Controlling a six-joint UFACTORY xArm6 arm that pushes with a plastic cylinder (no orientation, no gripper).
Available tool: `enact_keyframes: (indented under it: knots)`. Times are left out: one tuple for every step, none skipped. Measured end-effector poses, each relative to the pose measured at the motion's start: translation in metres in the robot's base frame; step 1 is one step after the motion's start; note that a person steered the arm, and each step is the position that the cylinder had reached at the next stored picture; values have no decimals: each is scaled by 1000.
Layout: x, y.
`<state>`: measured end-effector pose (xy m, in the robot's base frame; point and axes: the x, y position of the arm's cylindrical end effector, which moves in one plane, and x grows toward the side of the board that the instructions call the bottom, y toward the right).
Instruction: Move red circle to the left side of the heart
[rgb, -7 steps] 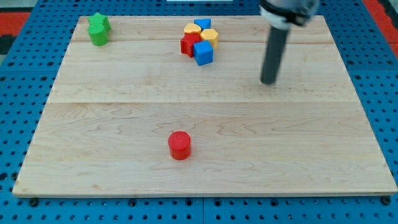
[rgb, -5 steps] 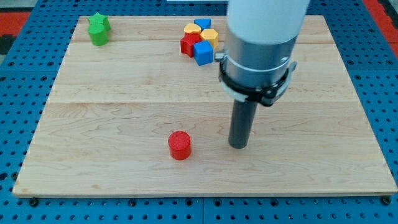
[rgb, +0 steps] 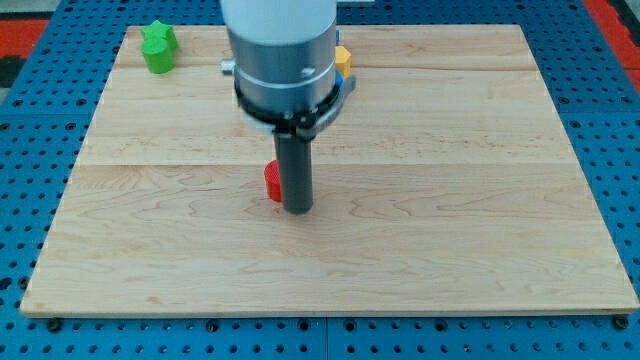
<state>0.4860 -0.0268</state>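
Observation:
The red circle (rgb: 272, 181) lies near the board's middle, mostly hidden behind my rod; only its left edge shows. My tip (rgb: 298, 209) rests on the board just to its right and below, touching or very near it. The arm's body hides most of the block cluster at the view's top; a yellow block (rgb: 343, 58) and a sliver of a blue block (rgb: 346, 85) peek out on its right. The heart cannot be made out.
A green block (rgb: 157, 47) sits at the board's top left corner. The wooden board (rgb: 500, 200) lies on a blue pegboard surface.
My tip swept from the upper right down and then left to the red circle. The red circle has moved up the view from its earlier spot near the bottom.

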Motion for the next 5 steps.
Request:
enact_keyframes:
  knots:
    - [-52,-26]
    - [-102,-47]
    - [-118,-55]
    - [-104,-56]
    - [-66,-48]
